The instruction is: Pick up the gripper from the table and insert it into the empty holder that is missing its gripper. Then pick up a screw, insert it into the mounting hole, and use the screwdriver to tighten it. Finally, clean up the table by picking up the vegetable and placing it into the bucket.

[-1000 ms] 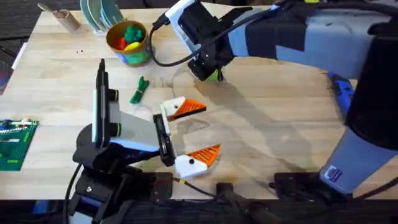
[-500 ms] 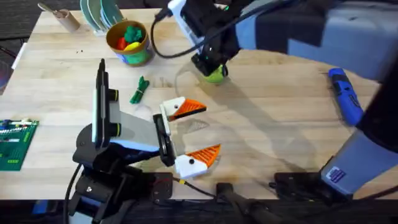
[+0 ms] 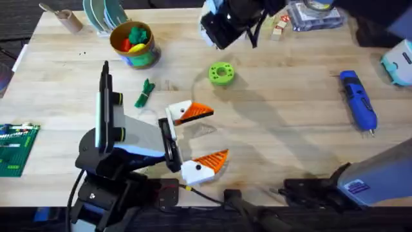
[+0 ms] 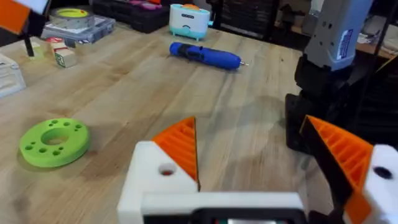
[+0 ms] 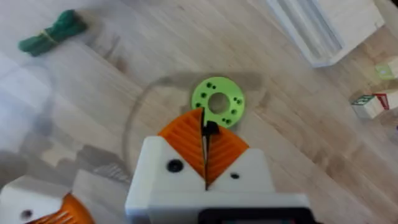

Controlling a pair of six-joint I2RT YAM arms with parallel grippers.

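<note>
As lying flat, screwdriver (image 3: 357,102) bit (image 3: 371,133) toward robot, long axis near-far

Left gripper (image 3: 193,138) at lower centre of the overhead view, fingers spread wide, right gripper (image 5: 205,146) raised at top centre, pads pressed together

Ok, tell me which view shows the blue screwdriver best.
The overhead view: the screwdriver lies whole and unobstructed on the table's right side, bit pointing toward the arms' bases. The left wrist view also shows it whole but farther off, at a low angle.
</note>
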